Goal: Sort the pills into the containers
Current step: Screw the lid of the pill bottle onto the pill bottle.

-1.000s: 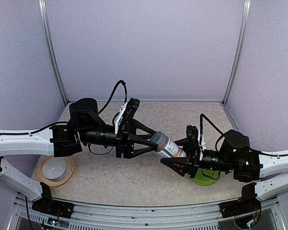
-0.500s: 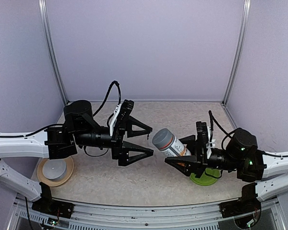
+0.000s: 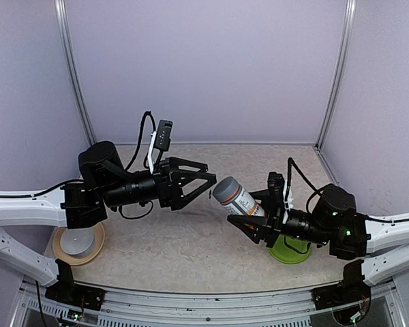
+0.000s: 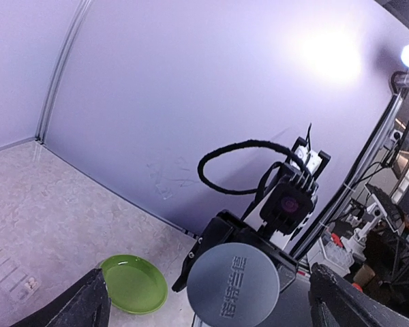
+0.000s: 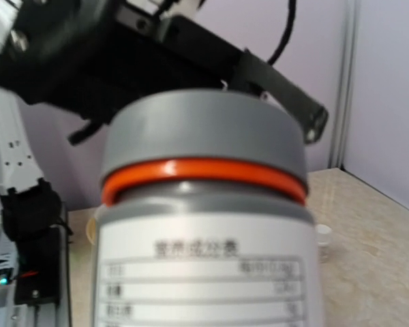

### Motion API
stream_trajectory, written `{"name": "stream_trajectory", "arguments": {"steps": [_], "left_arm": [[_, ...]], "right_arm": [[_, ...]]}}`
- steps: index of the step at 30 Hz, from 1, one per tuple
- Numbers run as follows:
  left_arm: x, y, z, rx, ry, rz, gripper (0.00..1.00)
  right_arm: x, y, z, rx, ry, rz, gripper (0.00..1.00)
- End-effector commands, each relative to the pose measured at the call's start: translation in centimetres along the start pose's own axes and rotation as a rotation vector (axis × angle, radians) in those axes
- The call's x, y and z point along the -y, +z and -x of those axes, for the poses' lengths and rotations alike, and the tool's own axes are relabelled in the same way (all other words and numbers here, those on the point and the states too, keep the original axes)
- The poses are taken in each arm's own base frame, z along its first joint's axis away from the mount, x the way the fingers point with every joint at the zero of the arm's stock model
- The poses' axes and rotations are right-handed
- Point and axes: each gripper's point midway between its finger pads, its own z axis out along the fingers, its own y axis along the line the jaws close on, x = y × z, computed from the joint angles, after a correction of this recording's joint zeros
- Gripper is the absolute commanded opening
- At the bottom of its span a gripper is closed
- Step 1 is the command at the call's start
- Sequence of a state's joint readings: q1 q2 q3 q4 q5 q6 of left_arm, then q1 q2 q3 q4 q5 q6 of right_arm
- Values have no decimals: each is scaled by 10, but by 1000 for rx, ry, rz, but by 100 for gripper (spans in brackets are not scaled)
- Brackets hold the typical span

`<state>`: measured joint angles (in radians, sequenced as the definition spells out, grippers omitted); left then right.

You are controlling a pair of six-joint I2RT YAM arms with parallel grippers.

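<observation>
A grey bottle (image 3: pixel 242 202) with a grey cap (image 3: pixel 225 189) and a white-and-orange label is held tilted above the table, my right gripper (image 3: pixel 250 214) shut on its body. In the right wrist view the bottle (image 5: pixel 204 272) fills the frame and hides my fingers. My left gripper (image 3: pixel 209 173) stands open just left of the cap, not touching it. In the left wrist view the cap (image 4: pixel 233 286) faces the camera between my two spread fingers (image 4: pixel 82 306). A small vial with a white cap (image 5: pixel 322 235) stands on the table behind the bottle. No pills show.
A flat green plate (image 3: pixel 290 251) lies under my right arm and also shows on the table in the left wrist view (image 4: pixel 133 283). A white bowl (image 3: pixel 78 238) on a tan plate (image 3: pixel 95 251) sits at the near left. Purple walls close in the table.
My left gripper let go of the bottle's cap, opened wide, drew back to the left and rolled. My right gripper kept the bottle and shifted it a little.
</observation>
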<state>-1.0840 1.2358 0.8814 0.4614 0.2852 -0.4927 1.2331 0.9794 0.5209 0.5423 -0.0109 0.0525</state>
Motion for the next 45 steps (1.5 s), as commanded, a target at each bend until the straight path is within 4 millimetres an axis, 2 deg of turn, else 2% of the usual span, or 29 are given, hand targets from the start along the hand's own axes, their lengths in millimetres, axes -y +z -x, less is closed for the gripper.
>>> {"name": "stream_trajectory", "arguments": {"steps": [1,6,14,22,36,45], "left_arm": [[6,0,15,74,-103,8,99],[5,11,5,43,-118,50,99],[9,17,3,36,-93,70,99],[9,20,-1,25,-38,114,99],[18,30,-8,-11,40,136,99],[19,29,-5,-8,51,142,99]], "right_arm": [[8,4,31,100,-26,-56,0],[15,12,32,91,-40,-98,0],[20,24,28,72,-41,-128,0],[29,32,14,9,-36,-181,0],[12,52,-9,-62,-11,-80,0],[-1,56,-9,-44,6,-7,0]]}}
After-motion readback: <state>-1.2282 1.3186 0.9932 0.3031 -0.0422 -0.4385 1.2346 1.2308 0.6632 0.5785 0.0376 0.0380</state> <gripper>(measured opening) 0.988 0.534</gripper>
